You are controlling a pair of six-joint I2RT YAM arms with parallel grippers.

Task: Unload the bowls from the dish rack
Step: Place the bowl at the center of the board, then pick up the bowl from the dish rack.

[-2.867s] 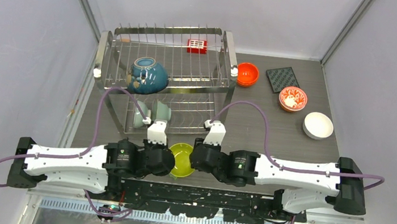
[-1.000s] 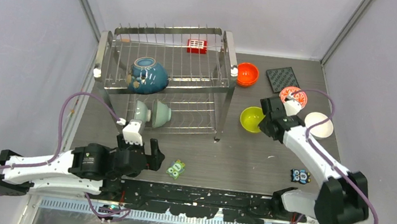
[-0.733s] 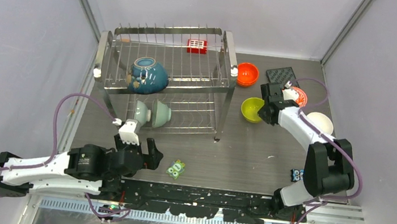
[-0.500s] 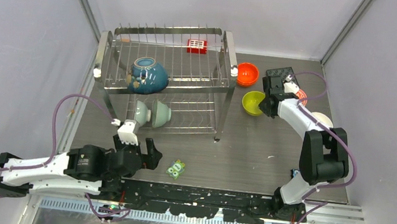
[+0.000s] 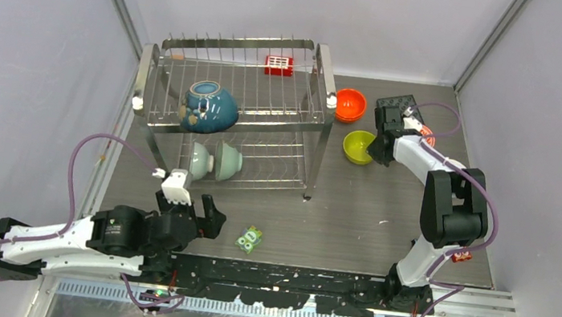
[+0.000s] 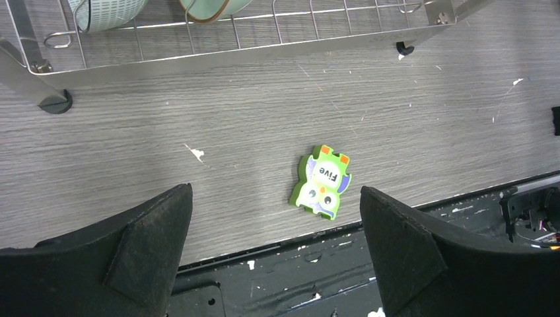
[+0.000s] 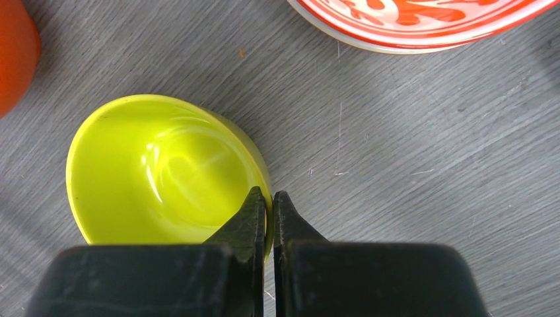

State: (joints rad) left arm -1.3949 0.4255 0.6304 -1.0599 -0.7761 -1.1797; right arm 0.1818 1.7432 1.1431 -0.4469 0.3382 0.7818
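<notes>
The steel wire dish rack (image 5: 314,90) stands at the back left. A dark teal-blue bowl (image 5: 210,107) lies on its upper tier, and two pale green bowls (image 5: 197,156) (image 5: 227,158) stand on edge on the lower tier. Right of the rack, my right gripper (image 5: 378,149) (image 7: 269,201) is shut on the rim of the yellow-green bowl (image 5: 358,146) (image 7: 158,172), which is tilted just over the table beside the orange bowl (image 5: 351,105). My left gripper (image 5: 210,216) (image 6: 274,193) hangs open and empty near the front edge, in front of the rack.
A white bowl with red flowers (image 7: 422,16) sits just beyond the yellow-green one, mostly behind the right arm from above. A dark square mat (image 5: 394,104) lies at the back right. A green owl block (image 5: 250,239) (image 6: 321,181) lies by the left gripper.
The right arm carried the yellow-green bowl farther back, to just below the orange bowl. The left arm moved slightly to the left, and its gripper opened.
</notes>
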